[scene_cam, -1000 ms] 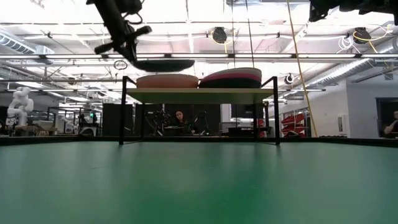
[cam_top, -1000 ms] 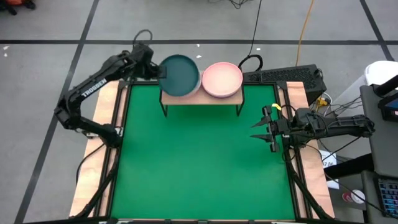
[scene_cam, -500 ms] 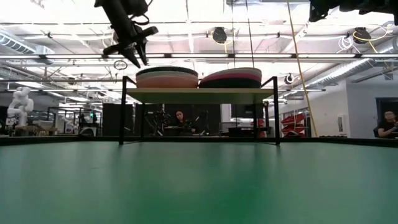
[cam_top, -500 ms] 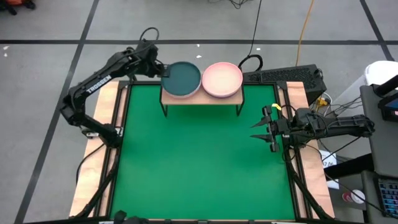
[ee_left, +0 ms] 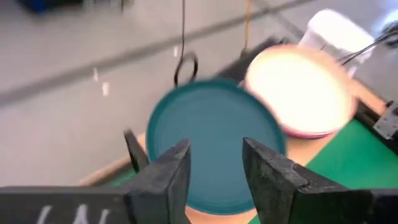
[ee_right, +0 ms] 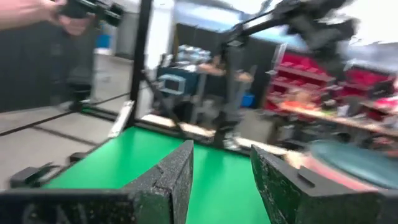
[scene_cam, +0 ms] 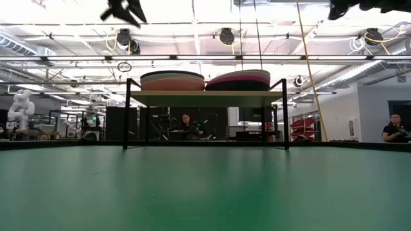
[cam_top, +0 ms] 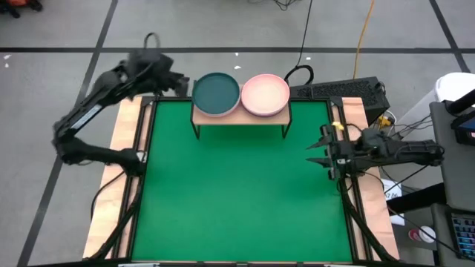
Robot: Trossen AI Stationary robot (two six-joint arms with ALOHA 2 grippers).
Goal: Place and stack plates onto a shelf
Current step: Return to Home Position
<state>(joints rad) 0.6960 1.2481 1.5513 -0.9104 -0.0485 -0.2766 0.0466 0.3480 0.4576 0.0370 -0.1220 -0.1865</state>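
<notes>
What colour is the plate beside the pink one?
That plate is dark teal; clearest in the high view.

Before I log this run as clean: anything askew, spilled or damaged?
Nothing stands out: two tidy stacks on the shelf, dark teal plate and light pink plate on top; left gripper and right gripper open, clear of them.
</notes>
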